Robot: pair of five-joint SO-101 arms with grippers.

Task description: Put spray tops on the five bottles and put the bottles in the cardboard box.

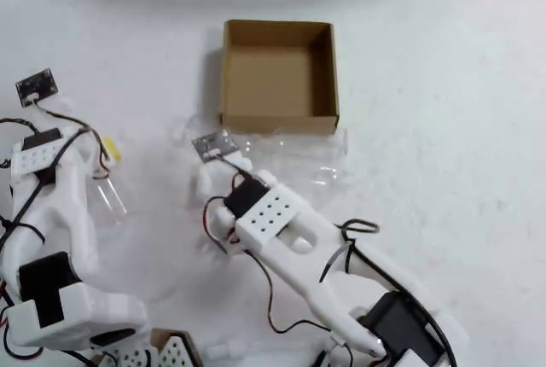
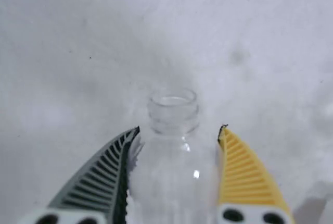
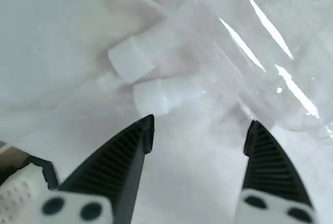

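Now the right gripper, fingers spread and empty, sits at centre frame in the high view. A white spray top lies just ahead of its tips, seemingly crosswise to its reach, so this arm is the nearer. At left of frame the left gripper clamps an uncapped bottle, neck pointing away from it, well apart from the cardboard box.

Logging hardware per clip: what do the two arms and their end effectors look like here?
The left arm and right arm are white shells with black motor blocks and red and black cables. The left end effector has one grey-black ribbed finger and one yellow; the right end effector has two black ribbed fingers.
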